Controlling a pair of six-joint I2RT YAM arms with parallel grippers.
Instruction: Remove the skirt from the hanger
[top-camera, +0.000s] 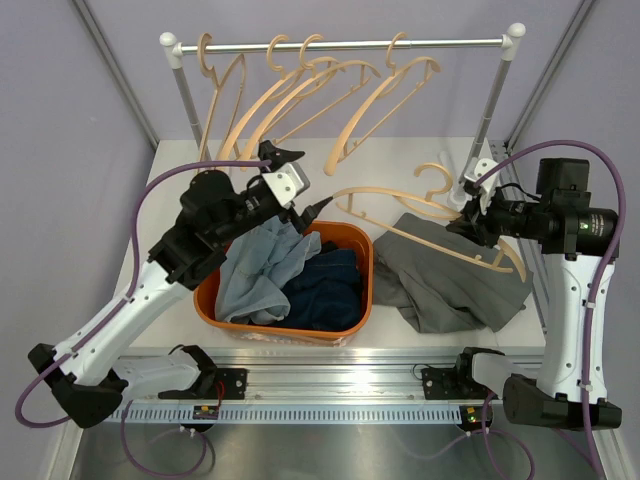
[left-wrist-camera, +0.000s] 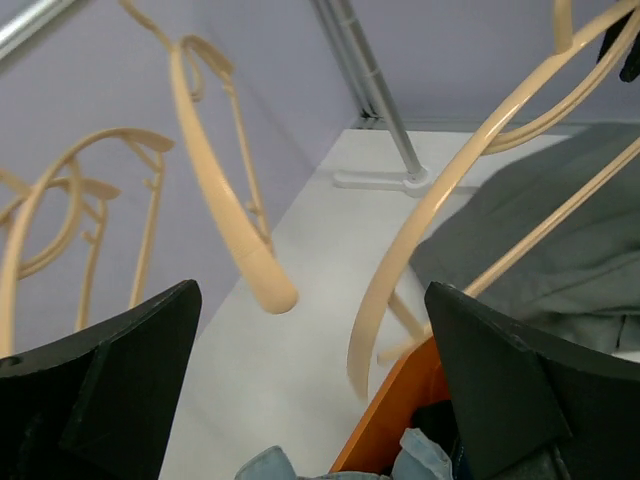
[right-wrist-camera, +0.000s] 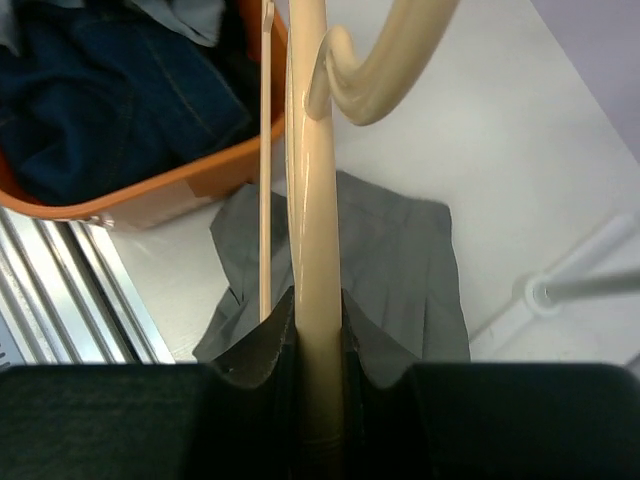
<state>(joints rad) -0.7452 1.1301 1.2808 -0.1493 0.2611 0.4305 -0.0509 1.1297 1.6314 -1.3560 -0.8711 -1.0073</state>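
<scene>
Beside the orange basket (top-camera: 352, 240), the grey skirt (top-camera: 450, 285) lies crumpled on the table (top-camera: 395, 165), seemingly free of the hanger (right-wrist-camera: 310, 200) pinched tight in the right gripper (right-wrist-camera: 318, 330) above it, while the left gripper (left-wrist-camera: 310, 380) gapes empty, so next the hanger needs lifting clear.

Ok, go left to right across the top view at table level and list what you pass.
Light blue garment → dark blue garment, both inside the orange basket → grey skirt → right arm.
</scene>
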